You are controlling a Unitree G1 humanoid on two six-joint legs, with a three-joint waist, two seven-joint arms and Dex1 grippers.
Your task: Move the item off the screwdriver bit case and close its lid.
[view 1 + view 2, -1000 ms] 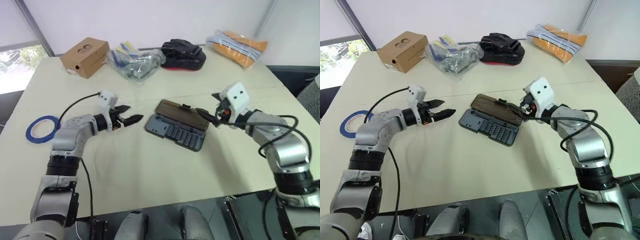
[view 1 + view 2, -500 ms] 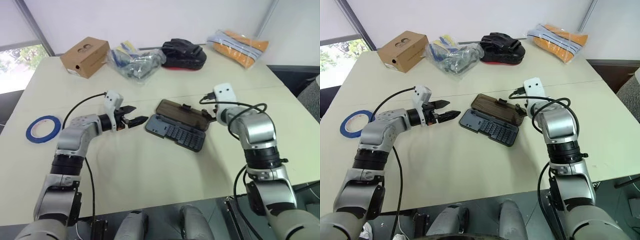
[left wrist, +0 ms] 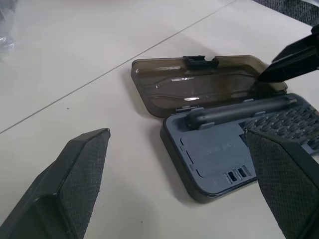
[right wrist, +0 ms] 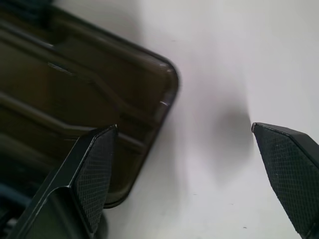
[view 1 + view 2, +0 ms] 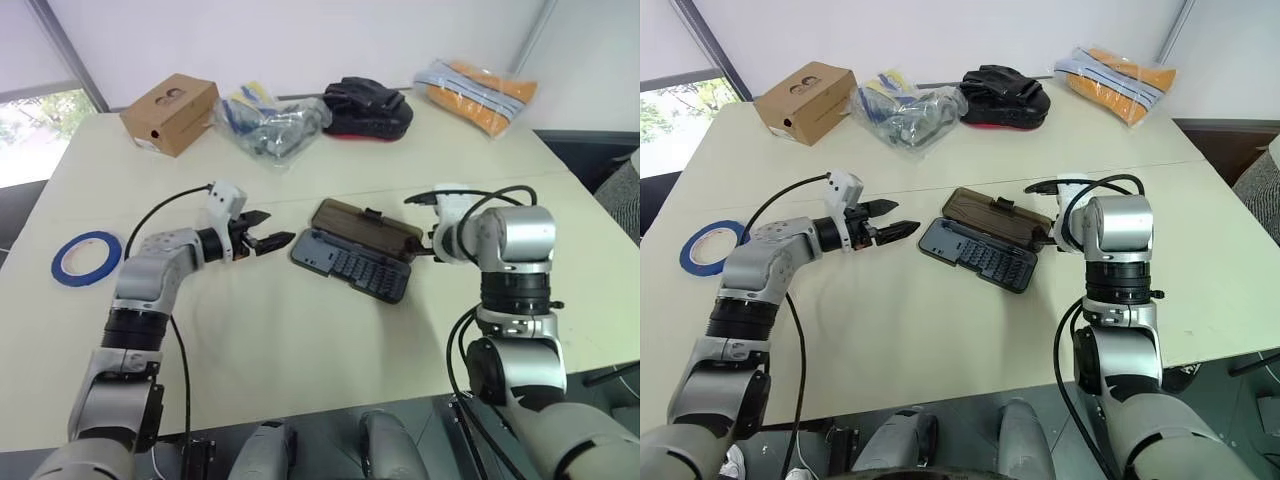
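The screwdriver bit case (image 5: 352, 268) lies open in the middle of the table, its dark grey-blue tray showing rows of bits. Its smoky brown lid (image 5: 362, 225) lies flat on the table behind the tray, the black latch on its far edge. The item, a blue roll of tape (image 5: 87, 255), rests on the table far to the left, apart from the case. My left gripper (image 5: 272, 231) hovers open just left of the case, pointing at it. My right gripper (image 5: 423, 250) is open and tilted down over the lid's right end, one finger (image 4: 94, 174) above the lid's corner.
Along the table's far side stand a cardboard box (image 5: 170, 112), a clear bag of small parts (image 5: 270, 125), a black-and-red pouch (image 5: 365, 108) and an orange-and-grey packet (image 5: 478, 85). The table's right edge (image 5: 600, 230) runs close to my right arm.
My right gripper has tipped from nearly level to pointing down and has sunk towards the lid's right end. The left gripper has shifted slightly towards the case; the case and the tape have stayed put.
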